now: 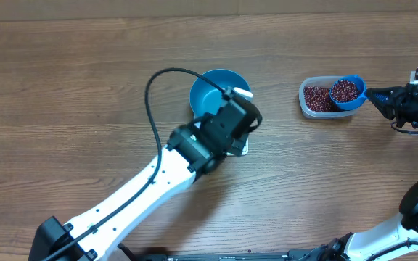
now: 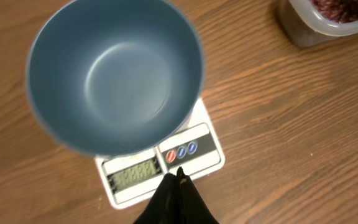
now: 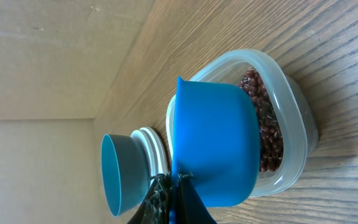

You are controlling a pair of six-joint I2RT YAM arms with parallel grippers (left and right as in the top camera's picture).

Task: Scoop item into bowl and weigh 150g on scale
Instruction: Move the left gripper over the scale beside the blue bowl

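- Over the clear plastic tub (image 1: 303, 100) on your right side, your right gripper (image 1: 376, 95) is clamped on the handle of the small blue scoop (image 3: 213, 149). The scoop is heaped with dark red-brown beans (image 3: 266, 124), and more lie loose in the tub beneath it.
- Your target is the blue bowl (image 2: 114, 74). It sits on the white scale (image 2: 160, 165), well apart from the scoop and to the left of your right gripper across the bare wooden table (image 1: 64, 87).
- The scoop's long axis runs roughly left to right, with the cup toward the bowl and the handle back in your jaws, and you are holding it still while your left arm moves.
- Your right arm is the nearer one to the beans. Your left arm is the nearer one to the scale.
- Your left gripper (image 2: 179, 180) is pinched closed on nothing, with its tips just in front of the scale's buttons.
- The bowl is round, deep and smooth inside, and it is empty. The scale is flat and square. The beans are tiny ovals that may spill if you tilt the scoop.
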